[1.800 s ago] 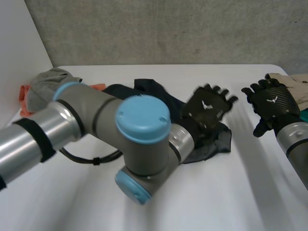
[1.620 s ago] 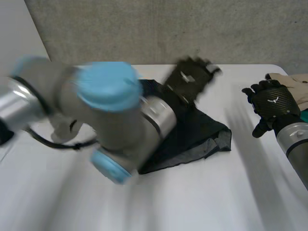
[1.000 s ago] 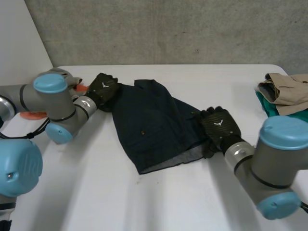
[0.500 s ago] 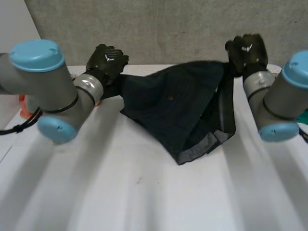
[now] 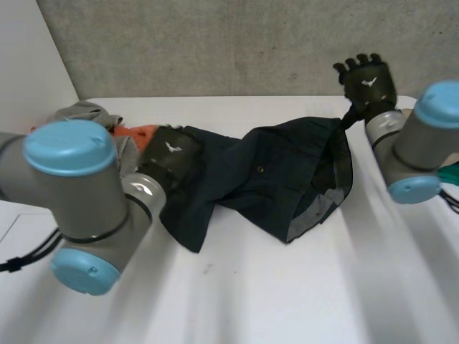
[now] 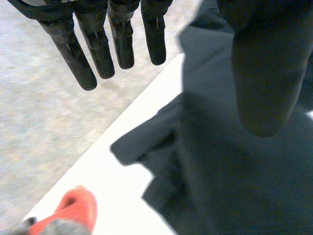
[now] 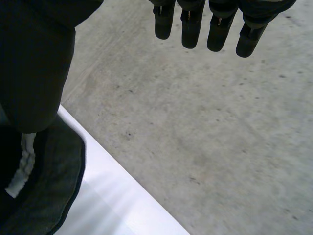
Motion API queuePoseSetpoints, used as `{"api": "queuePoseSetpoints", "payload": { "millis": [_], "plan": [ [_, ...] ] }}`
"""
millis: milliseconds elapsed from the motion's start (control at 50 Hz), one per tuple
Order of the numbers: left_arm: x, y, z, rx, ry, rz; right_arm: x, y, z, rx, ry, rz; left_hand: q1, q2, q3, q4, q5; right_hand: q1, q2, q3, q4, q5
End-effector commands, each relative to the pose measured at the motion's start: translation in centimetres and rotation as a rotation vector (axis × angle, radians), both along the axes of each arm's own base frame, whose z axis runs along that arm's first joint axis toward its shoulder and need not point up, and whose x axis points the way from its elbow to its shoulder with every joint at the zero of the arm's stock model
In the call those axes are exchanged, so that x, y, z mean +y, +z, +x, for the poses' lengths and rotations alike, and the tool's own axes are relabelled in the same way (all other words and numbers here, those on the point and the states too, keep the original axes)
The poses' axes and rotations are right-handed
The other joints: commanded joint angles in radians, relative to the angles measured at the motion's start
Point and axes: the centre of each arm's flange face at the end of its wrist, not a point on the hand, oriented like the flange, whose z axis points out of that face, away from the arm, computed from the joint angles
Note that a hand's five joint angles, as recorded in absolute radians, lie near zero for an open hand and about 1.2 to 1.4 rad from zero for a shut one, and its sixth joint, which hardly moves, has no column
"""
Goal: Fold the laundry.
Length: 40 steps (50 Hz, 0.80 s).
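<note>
Both hands hold nothing, their fingers straight. The left hand point(image 5: 171, 154) is over the left end of the dark garment point(image 5: 272, 179). The right hand point(image 5: 367, 80) is raised beyond its right corner, fingers spread. The garment lies crumpled mid-table point(image 5: 287, 287), with orange point(image 5: 136, 132) and grey point(image 5: 86, 113) cloths near its left end.

The left arm point(image 5: 79, 186) covers much of the grey cloth point(image 5: 86, 112) and orange cloth point(image 5: 140, 132) at the bench's point(image 5: 287, 301) far left, the left robot hand point(image 5: 171, 152) hides the dark garment's point(image 5: 280, 172) end beneath it, and the right arm point(image 5: 423, 136) and the view's edge leave just a sliver of teal cloth point(image 5: 451, 175).
</note>
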Motion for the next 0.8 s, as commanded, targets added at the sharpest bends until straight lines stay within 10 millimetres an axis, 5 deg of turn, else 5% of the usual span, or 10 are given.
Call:
{"api": "queuePoseSetpoints", "payload": {
  "millis": [20, 80, 180, 260, 480, 560, 600, 660, 720, 800],
  "plan": [
    [1.2, 0.9, 3.1, 0.007, 0.094, 0.017, 6.0, 4.5, -2.0, 0.037, -0.05, 0.178, 0.0, 0.008, 0.01, 0.019, 0.022, -0.05, -0.04, -0.036, -0.036, -0.041],
    [2.6, 0.0, 3.8, 0.037, 0.102, 0.077, 8.6, 3.2, -2.2, 0.054, -0.037, 0.352, 0.003, 0.011, 0.013, 0.022, 0.025, -0.05, -0.04, -0.036, -0.036, -0.041],
    [3.5, -1.1, 4.1, 0.138, 0.124, 0.18, 12.9, 1.0, 0.3, -0.08, 0.048, 0.592, 0.006, 0.014, 0.016, 0.025, 0.028, -0.05, -0.04, -0.036, -0.036, -0.041],
    [3.4, -2.0, 3.8, 0.212, 0.142, 0.247, 14.5, -0.1, 1.8, -0.173, 0.08, 0.68, 0.009, 0.016, 0.019, 0.028, 0.031, -0.028, -0.018, -0.014, -0.014, -0.019],
    [1.2, -6.4, 2.1, 0.238, 0.181, 0.365, 14.4, -6.6, 6.4, -0.168, 0.14, 0.763, 0.035, 0.043, 0.045, 0.055, 0.057, 0.057, 0.067, 0.071, 0.071, 0.066],
    [0.1, -7.3, 1.5, 0.232, 0.186, 0.366, 13.3, -8.4, 7.3, -0.165, 0.125, 0.76, 0.108, 0.116, 0.118, 0.128, 0.13, 0.23, 0.24, 0.244, 0.244, 0.239],
    [-0.7, -7.6, 1.3, 0.231, 0.202, 0.354, 12.6, -8.9, 7.6, -0.168, 0.108, 0.734, 0.362, 0.37, 0.372, 0.382, 0.384, 0.513, 0.524, 0.528, 0.528, 0.523],
    [-1.5, -7.6, 1.2, 0.231, 0.238, 0.324, 11.6, -8.1, 7.8, -0.191, 0.083, 0.65, 0.896, 0.904, 0.906, 0.916, 0.918, 1.17, 1.18, 1.184, 1.185, 1.179],
    [-2.7, -6.1, 1.4, 0.252, 0.307, 0.256, 11.1, -6.1, 7.9, -0.221, 0.083, 0.55, 1.012, 1.02, 1.022, 1.032, 1.034, 1.172, 1.182, 1.186, 1.186, 1.181],
    [-3.4, -0.7, 1.3, 0.344, 0.308, 0.132, 11.9, 2.7, 6.7, -0.19, 0.115, 0.29, 1.012, 1.02, 1.022, 1.032, 1.034, 1.172, 1.182, 1.186, 1.186, 1.181]
  ]
}}
